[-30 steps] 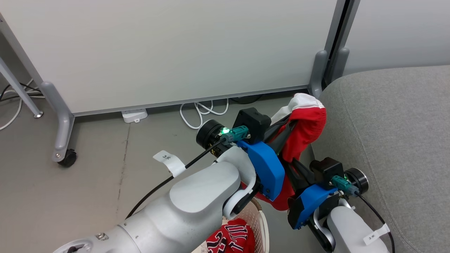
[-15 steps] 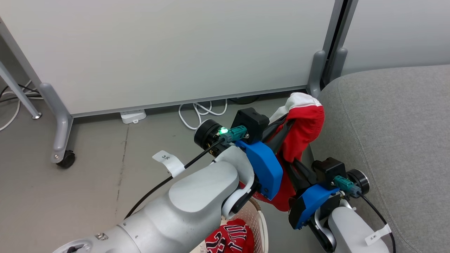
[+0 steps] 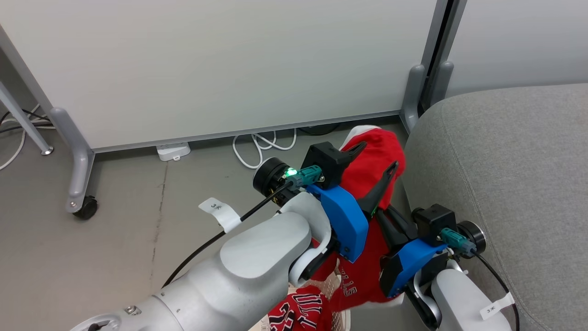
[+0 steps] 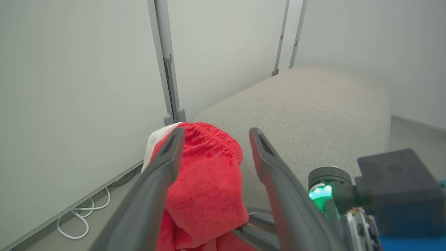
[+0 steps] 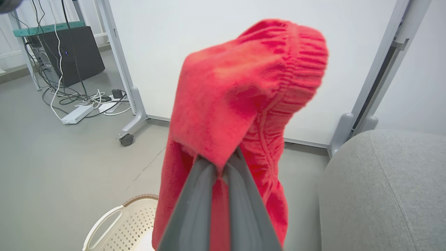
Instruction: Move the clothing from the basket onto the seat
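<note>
Red garment (image 3: 374,154) — small white lettering, white trim at the top, gathered ribbed edge. It hangs limp in the air, pinched in the closed right claw (image 5: 223,162), above the basket and just beside the seat's corner.
Red jersey (image 3: 298,315) — black-and-white lettering, crumpled inside the basket.
Basket (image 5: 122,226) — cream, perforated, brown rim band, standing on the floor (image 3: 138,220).
Seat (image 3: 505,174) — grey woven cushion, rounded corner, one seam line.

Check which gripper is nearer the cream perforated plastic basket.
Right. The right gripper, fingers shut on the red white-trimmed fabric garment, hangs above and beside the basket. The left gripper, fingers open around that garment's top, is higher and farther out.
</note>
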Tool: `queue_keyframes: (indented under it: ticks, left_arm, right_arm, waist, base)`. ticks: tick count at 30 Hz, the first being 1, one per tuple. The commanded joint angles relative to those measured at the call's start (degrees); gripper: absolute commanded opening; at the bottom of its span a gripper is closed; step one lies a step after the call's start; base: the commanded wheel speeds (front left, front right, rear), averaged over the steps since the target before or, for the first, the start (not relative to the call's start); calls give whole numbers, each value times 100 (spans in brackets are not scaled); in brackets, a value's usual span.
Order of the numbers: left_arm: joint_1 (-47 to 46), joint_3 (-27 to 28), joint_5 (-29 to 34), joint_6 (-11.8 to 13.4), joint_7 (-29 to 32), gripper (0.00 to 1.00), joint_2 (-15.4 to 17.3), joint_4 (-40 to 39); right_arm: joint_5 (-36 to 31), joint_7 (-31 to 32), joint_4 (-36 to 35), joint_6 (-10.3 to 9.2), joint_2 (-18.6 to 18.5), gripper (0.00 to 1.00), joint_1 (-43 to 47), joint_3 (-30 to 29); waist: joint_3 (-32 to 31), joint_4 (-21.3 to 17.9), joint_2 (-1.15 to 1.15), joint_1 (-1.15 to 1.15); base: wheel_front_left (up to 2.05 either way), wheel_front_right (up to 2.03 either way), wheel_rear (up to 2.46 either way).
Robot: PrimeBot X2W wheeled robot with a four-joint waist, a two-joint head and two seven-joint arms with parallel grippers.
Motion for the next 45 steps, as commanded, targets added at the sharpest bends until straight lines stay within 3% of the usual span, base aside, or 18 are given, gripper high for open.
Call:
queue_keyframes:
  ticks: [1, 14, 18, 32, 45]
  left_arm:
    - [40, -16, -23, -11, -52, 100, 0, 40]
    - [262, 300, 141, 141, -499, 100, 1, 309]
    - [568, 821, 691, 186, -502, 100, 28, 180]
    - [2392, 2717, 2671, -89, -505, 100, 423, -901]
    - [3697, 4151, 3674, -508, -505, 100, 361, -1269]
  right_arm:
    - [-27, -31, -31, 3, -13, 0, 39, -29]
    - [-109, -31, -191, 3, -13, 0, 102, -310]
    - [-144, -31, -268, 3, -13, 0, 146, -412]
    - [-159, -31, -582, 3, -13, 0, 308, -455]
    - [-131, -30, -756, 3, -13, 0, 416, -420]
  waist:
    - [0, 11, 0, 0]
    - [53, 70, 0, 0]
    - [76, 107, 0, 0]
    - [105, 65, 0, 0]
    - [112, -62, 0, 0]
  base:
    - [0, 0, 0]
    - [0, 0, 0]
    - [0, 0, 0]
    - [0, 0, 0]
    - [0, 0, 0]
